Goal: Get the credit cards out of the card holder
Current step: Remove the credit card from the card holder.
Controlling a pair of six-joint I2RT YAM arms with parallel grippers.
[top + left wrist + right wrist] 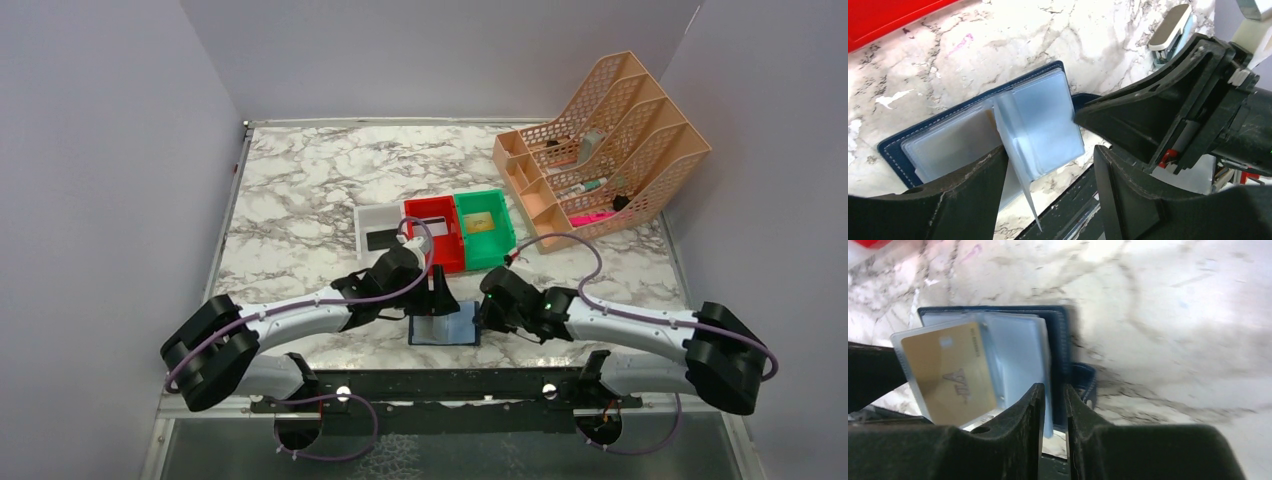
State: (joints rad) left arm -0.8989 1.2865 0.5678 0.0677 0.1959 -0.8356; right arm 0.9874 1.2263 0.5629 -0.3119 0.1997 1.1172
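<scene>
Card holder (444,330), open flat on marble table (300,190), one gold card (950,375) inside a clear sleeve.
I have the left gripper (1048,160) spread wide, straddling a raised sleeve leaf. The right gripper (1054,395) is nearly together over the holder's edge; I cannot tell if it pinches. Risk: if that edge slips, the holder lifts with the card or the leaf buckles. Behind the holder: white bin (370,215), red bin (440,255), green bin (500,245). Small stapler (1170,30) away from the holder, clear of the right gripper.
</scene>
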